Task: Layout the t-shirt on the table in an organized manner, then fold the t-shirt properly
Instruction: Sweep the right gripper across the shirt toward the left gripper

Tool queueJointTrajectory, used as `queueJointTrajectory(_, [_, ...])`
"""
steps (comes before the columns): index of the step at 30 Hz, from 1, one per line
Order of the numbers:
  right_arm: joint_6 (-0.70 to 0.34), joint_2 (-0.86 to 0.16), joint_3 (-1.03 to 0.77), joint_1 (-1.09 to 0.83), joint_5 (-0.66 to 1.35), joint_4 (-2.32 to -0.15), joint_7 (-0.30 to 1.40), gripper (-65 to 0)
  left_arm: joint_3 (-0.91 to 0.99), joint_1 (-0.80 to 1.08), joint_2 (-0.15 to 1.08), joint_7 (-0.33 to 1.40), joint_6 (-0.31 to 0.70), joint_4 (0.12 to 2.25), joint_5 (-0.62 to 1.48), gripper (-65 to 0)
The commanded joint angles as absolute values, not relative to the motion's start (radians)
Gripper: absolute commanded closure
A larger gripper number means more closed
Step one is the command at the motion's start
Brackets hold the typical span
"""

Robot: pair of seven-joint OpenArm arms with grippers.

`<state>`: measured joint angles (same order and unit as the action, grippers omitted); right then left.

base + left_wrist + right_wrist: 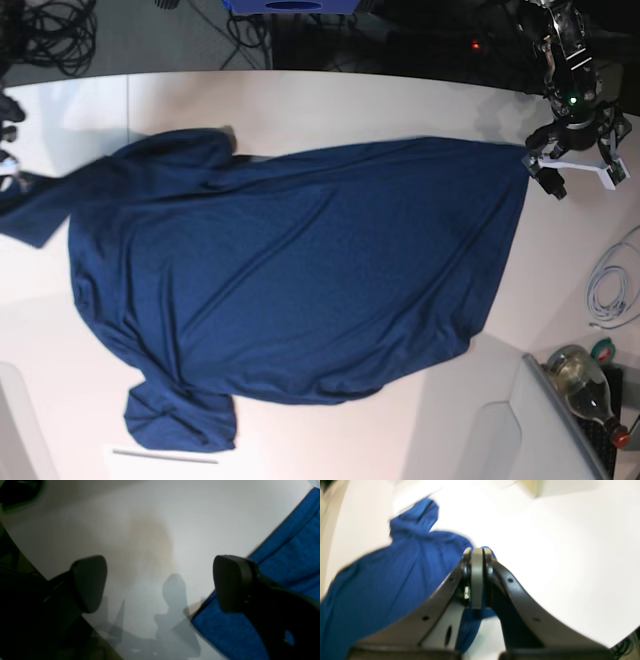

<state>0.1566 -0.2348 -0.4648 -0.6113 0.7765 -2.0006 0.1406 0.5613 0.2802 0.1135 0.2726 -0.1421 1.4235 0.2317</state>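
The dark blue t-shirt (300,270) lies spread across the white table (350,100), its hem toward the right and its sleeves toward the left. My left gripper (580,178) hovers open just off the hem's far right corner. In the left wrist view its fingers (90,582) stand wide apart over bare table (150,517), and one of them overlaps the t-shirt's edge (287,555). My right gripper (477,552) is shut on a bit of the t-shirt (395,580). In the base view the right gripper (8,170) is at the left border, by the far sleeve.
A glass bottle (585,385) and a tape roll (602,349) lie off the table at the right, and a white cable lies on it. Grey panels (500,440) sit at the near corners. Dark cables (50,30) lie beyond the curved far edge.
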Motion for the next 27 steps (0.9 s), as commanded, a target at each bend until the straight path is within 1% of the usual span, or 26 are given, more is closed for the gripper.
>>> queueJointTrajectory(1, [0.153,-0.259,-0.516,-0.604,0.805,-2.018,0.124,0.0,0.565,0.278,0.127,0.249,-0.147,1.426,0.225,-65.0])
queueJointTrajectory(3, [0.150,-0.269,-0.591,-0.585,0.869,-2.020,0.154,0.0,0.565,0.278,0.140,0.249,-0.147,1.409,0.225,-65.0])
queueJointTrajectory(6, [0.148,-0.295,-0.633,-0.541,0.937,-2.025,0.176,0.0,0.565,0.278,0.145,0.249,-0.147,1.391,0.225,-65.0])
queueJointTrajectory(9, [0.148,-0.303,-0.625,-0.466,0.946,-2.028,0.229,0.0,0.565,0.266,0.145,0.248,-0.147,1.383,0.225,-65.0])
queueJointTrajectory(12, [0.145,-0.305,-0.568,-0.358,0.946,-2.028,0.297,0.0,0.565,0.265,0.145,0.248,-0.147,1.383,0.225,-65.0])
queueJointTrajectory(18, [0.076,-0.306,-0.340,-0.199,0.946,-2.028,0.331,0.0,0.565,0.265,0.147,0.248,-0.147,1.385,0.225,-65.0])
queueJointTrajectory(22, [0.070,-0.306,-0.134,-0.077,0.943,-2.011,0.331,0.0,0.570,0.269,0.166,0.248,-0.147,1.383,0.225,-65.0])
queueJointTrajectory(27, [0.074,-0.298,0.105,0.105,0.943,-1.922,0.334,0.0,0.573,0.272,0.179,0.249,-0.147,1.383,0.225,-65.0])
